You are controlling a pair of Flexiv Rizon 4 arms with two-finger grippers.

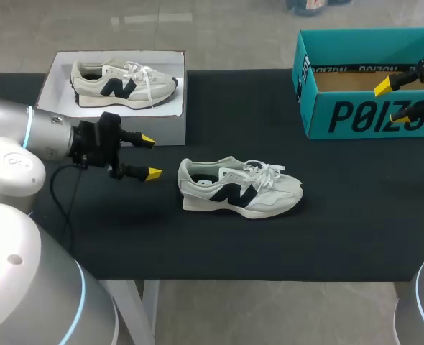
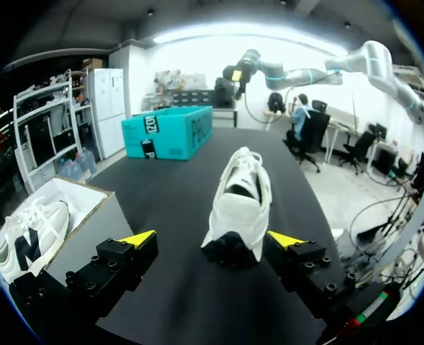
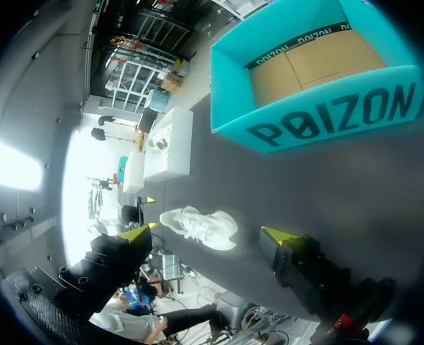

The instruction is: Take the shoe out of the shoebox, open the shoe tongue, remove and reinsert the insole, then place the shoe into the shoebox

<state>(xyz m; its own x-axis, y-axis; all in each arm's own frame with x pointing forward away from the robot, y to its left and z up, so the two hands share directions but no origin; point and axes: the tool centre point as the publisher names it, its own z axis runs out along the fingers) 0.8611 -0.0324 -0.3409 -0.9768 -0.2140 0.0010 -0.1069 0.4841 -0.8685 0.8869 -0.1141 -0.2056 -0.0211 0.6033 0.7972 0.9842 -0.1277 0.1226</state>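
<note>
Head view
- Sneaker: a white-and-grey low-top sneaker point(image 1: 241, 188) with a dark side mark stands on its sole mid-way along the black table point(image 1: 341, 237), outside both boxes.
- Left gripper point(image 1: 151, 157): fingers spread, empty, just beside the sneaker's heel, not touching it.
- Right gripper point(image 1: 393, 101): fingers spread, empty, over the open teal cardboard shoebox point(image 1: 356, 118).
- Teal shoebox: far right of the table; its bare brown floor shows and nothing lies in it.
- White box point(image 1: 170, 129): open, far left of the table, holding a second matching sneaker point(image 1: 122, 84).

Left wrist view
- Sneaker point(image 2: 242, 194): seen heel-on, dead ahead of the left gripper point(image 2: 212, 239); there is a gap to each yellow tip.
- Collar: the opening is dark, so I cannot tell whether the insole is in; laces look threaded.

Right wrist view
- Right gripper point(image 3: 206, 233): wide apart, nothing between the fingers.
- Sneaker point(image 3: 197, 224): well apart from it, out on the table.
- Teal shoebox point(image 3: 327, 115): empty.

Progress (judged)
- Done: the shoe is out of the box.
- Step in hand: probably the approach to steady the heel.
- Left: the tongue, the insole out and back in, then the return to the shoebox. None of these shows as started.
</note>
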